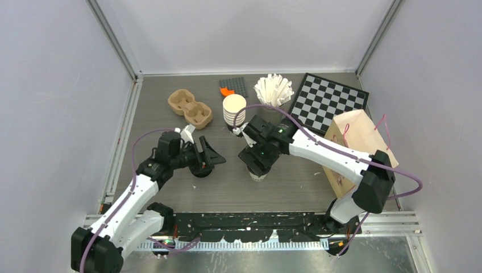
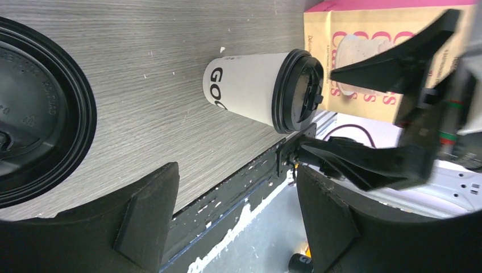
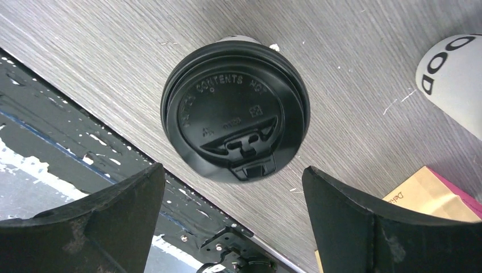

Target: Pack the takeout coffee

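The right end effector hangs spread above a lidded coffee cup, which stands upright by the near edge of the tabletop, left of the paper bag. It should descend centred, grip the paper wall below the lid gently, then lift straight. The left end effector is spread and empty.

**Bystanders on the grey wood-grain worktop**

A brown moulded-pulp cup carrier with round wells lies toward the far left corner. Right of it, near the middle of the far edge, stands a stack of lidless cream paper cups. Behind the stack is a dark grey studded plate bearing a small orange piece. A white fanned bunch of thin flat strips sits just beside a black-and-white chequered board in the far right corner. A tan kraft paper bag with pink cord handles occupies the right edge.
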### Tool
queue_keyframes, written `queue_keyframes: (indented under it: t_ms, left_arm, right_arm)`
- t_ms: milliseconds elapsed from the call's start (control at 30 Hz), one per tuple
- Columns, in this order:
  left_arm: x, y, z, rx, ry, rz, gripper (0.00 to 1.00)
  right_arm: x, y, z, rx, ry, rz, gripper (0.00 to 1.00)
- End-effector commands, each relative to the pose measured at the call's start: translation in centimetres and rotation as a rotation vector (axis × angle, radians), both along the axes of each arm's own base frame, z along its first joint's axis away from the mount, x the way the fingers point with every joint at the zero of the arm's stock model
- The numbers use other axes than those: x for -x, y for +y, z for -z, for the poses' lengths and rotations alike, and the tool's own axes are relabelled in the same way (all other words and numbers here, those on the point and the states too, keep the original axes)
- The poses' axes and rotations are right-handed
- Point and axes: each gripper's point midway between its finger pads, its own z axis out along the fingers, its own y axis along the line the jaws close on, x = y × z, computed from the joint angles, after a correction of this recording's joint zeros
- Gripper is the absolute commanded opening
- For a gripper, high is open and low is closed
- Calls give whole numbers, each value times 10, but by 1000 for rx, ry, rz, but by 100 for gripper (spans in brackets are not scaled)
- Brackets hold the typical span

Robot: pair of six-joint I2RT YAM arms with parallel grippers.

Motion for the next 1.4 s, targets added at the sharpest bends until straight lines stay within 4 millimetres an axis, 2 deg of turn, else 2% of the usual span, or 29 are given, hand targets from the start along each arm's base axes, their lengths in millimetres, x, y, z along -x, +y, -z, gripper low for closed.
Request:
queue_keyframes:
  t_ms: [0, 100, 300, 533, 700, 900, 1200, 1367]
  left_arm:
    - [-16, -15, -23, -2, -116, 36, 76]
    - [-20, -24, -19, -28, -123, 55, 74]
    - [-22, -50, -12, -26, -119, 108, 69]
    - [-33, -71, -8, -30, -141, 132, 67]
    - [-42, -79, -1, -36, -155, 138, 69]
    - [-47, -85, -2, -48, -179, 150, 69]
    - [-48, -101, -1, -63, -193, 216, 70]
    - [-46, -109, 10, -77, -171, 242, 70]
  right_arm:
    - [-1, -5, -29, -56, -78, 2, 94]
    - [-6, -8, -33, -69, -97, 43, 93]
    - [-30, -14, -39, -158, -100, 162, 86]
    - [-42, -3, -41, -303, -73, 244, 74]
    - [-51, -4, -32, -313, -71, 282, 70]
    - [-62, -8, -34, -386, -88, 331, 68]
    - [-60, -7, -30, -421, -66, 328, 65]
    - [-53, -4, -20, -431, -30, 319, 57]
